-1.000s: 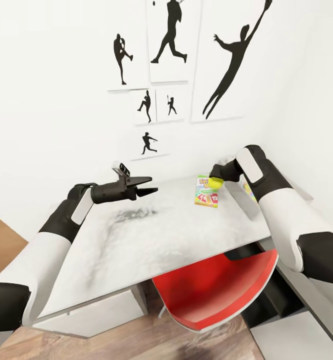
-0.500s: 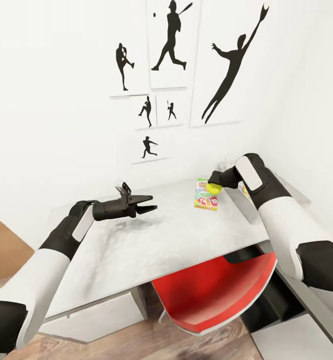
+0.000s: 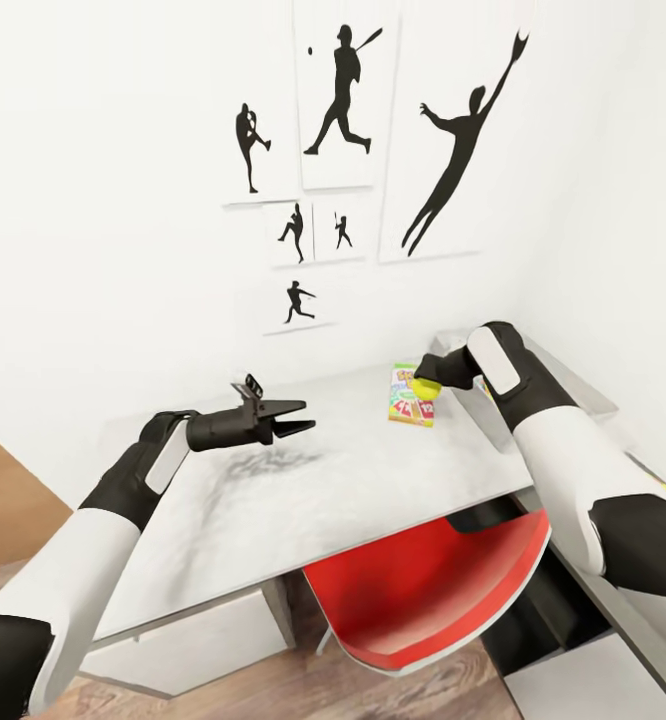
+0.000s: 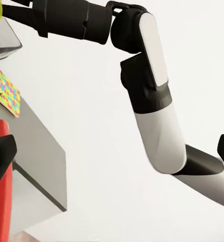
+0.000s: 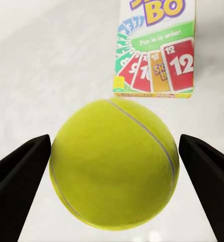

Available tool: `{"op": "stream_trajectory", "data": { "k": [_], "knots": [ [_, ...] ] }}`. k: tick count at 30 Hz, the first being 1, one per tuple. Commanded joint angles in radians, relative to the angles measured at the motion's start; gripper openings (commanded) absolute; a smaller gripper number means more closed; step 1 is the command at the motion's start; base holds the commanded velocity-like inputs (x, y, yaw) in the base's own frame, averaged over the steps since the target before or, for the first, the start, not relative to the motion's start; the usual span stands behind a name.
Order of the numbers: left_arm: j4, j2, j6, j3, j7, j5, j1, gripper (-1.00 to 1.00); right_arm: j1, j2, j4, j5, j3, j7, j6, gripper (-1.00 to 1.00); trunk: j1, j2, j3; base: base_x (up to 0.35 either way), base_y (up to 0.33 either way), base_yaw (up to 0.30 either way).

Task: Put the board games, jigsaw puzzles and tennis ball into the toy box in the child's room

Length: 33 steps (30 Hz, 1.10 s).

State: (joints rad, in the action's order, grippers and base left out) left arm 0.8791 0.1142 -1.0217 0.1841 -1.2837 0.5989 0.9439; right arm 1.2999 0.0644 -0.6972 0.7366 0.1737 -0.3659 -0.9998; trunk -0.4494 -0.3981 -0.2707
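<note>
My right gripper point(image 3: 425, 383) is shut on the yellow-green tennis ball point(image 5: 114, 164) and holds it just above the pale grey table point(image 3: 303, 500). The black fingers point(image 5: 21, 171) press the ball from both sides. A board game point(image 3: 410, 396) with a bright card cover lies flat on the table right under the ball, also seen as the board game point(image 5: 157, 50) past it. My left gripper point(image 3: 295, 418) hovers open over the table's middle, holding nothing. A multicoloured jigsaw puzzle point(image 4: 7, 93) lies on the lower desk top beyond my right arm. The toy box stands on the table's right side, partly hidden by my right arm; the bed is out of view.
A red chair point(image 3: 433, 590) is tucked under the table's front edge. The white wall with black sports-silhouette posters point(image 3: 338, 90) stands close behind the table. Wood-plank floor point(image 3: 13, 500) shows at the left.
The head view has tilted a little, shifting the whole picture down. My left gripper has sunk closer to the table top. The right gripper still holds the ball over the board game.
</note>
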Motion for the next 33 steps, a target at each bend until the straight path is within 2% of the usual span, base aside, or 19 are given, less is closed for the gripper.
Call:
{"op": "stream_trajectory", "data": {
  "k": [1, 12, 33],
  "knots": [
    [0.0, 0.002, -0.007, 0.001, -0.005, 0.003, 0.001, 1.0, -0.001, 0.001, -0.001, 0.01, 0.004, -0.01, 0.005, -1.0, -0.001, -0.002, 0.0, 0.0, 0.0, 0.0],
    [0.002, 0.001, -0.007, 0.006, -0.007, 0.004, 0.001, 1.0, -0.02, 0.0, -0.001, 0.01, -0.024, -0.008, 0.015, -1.0, -0.001, -0.002, 0.017, 0.0, 0.0, 0.0],
    [0.006, -0.002, -0.007, 0.008, -0.011, 0.006, -0.001, 1.0, -0.028, 0.0, -0.001, 0.01, -0.028, -0.009, 0.018, -1.0, -0.001, -0.002, 0.051, 0.0, 0.0, 0.0]
  ]
}}
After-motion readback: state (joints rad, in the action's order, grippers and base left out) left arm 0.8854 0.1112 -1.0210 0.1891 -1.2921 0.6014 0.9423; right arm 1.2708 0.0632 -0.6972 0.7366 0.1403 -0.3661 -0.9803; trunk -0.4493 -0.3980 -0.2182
